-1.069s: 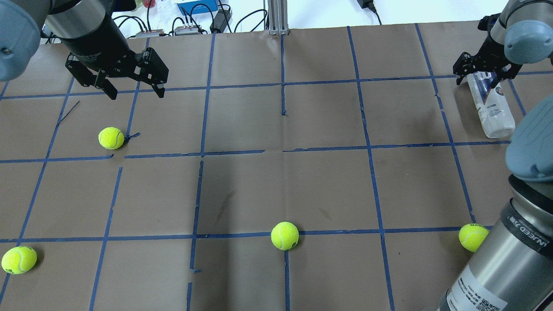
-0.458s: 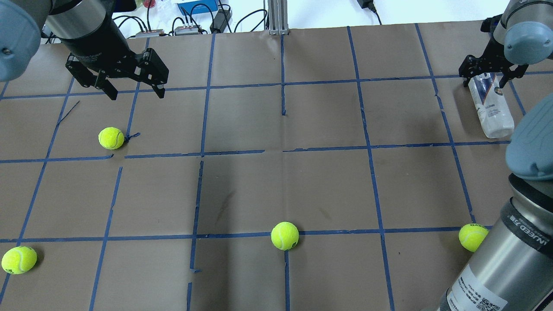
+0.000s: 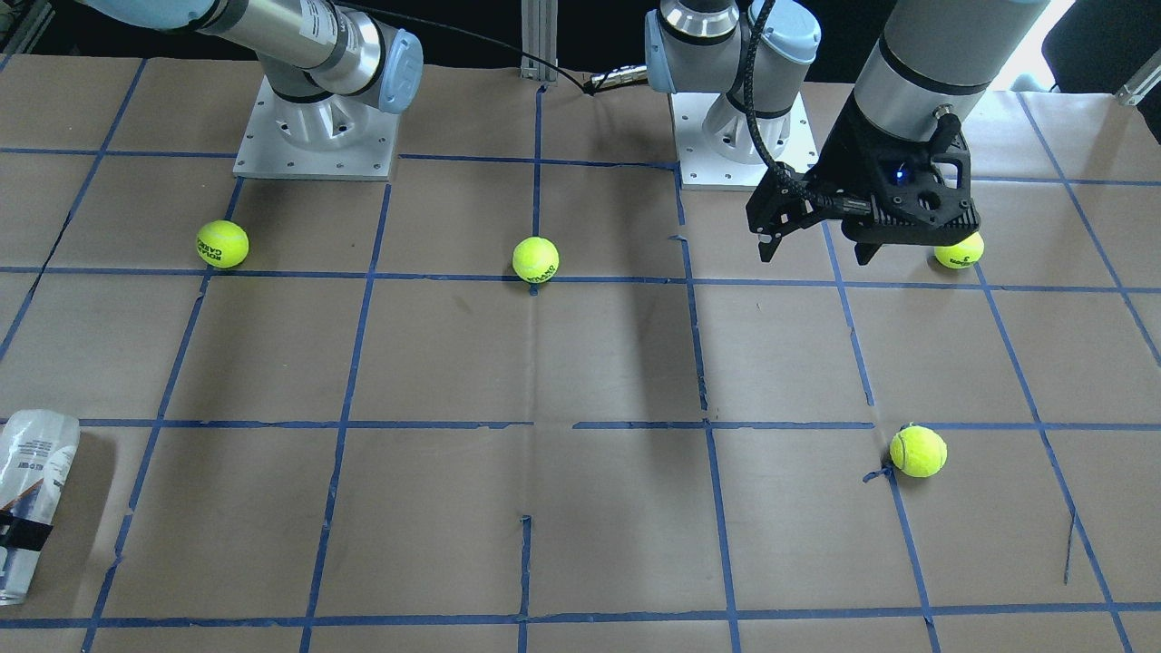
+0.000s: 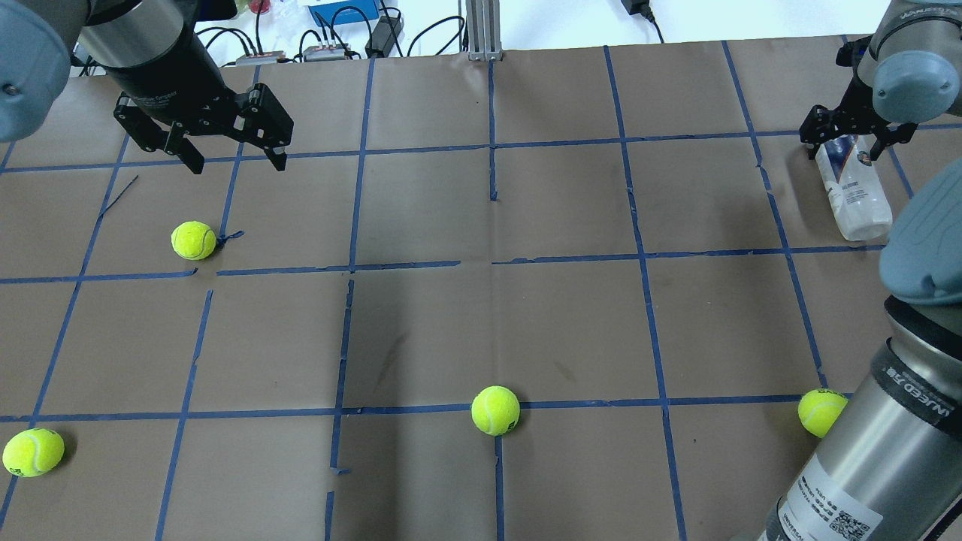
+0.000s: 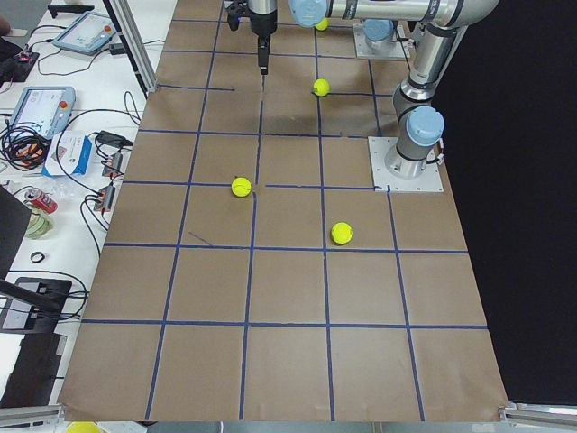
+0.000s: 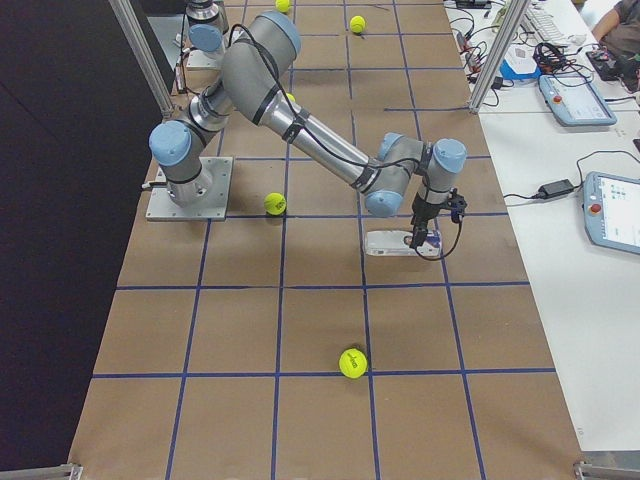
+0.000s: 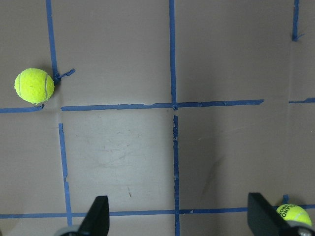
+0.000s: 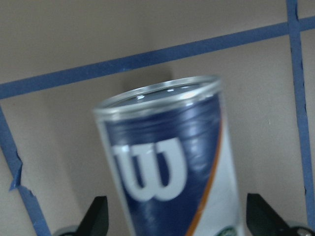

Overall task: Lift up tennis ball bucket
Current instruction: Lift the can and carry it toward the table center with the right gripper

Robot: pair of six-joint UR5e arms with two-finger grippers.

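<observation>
Your right claw (image 4: 853, 146) stands open astride the tennis ball bucket (image 4: 853, 199), gripping nothing. The bucket lies on its side at the bench's (image 4: 526, 315) far right. Your left claw (image 4: 239, 161) hangs open, empty. Closing and lifting are not yet done.

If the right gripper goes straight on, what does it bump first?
Most likely the clear plastic tennis-ball can with the navy-and-white label, lying on its side right below the open right gripper.

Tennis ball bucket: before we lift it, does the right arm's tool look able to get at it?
Probably yes: the open right tool hangs over one end of the lying tennis ball bucket, a finger on each side, nothing between.
</observation>
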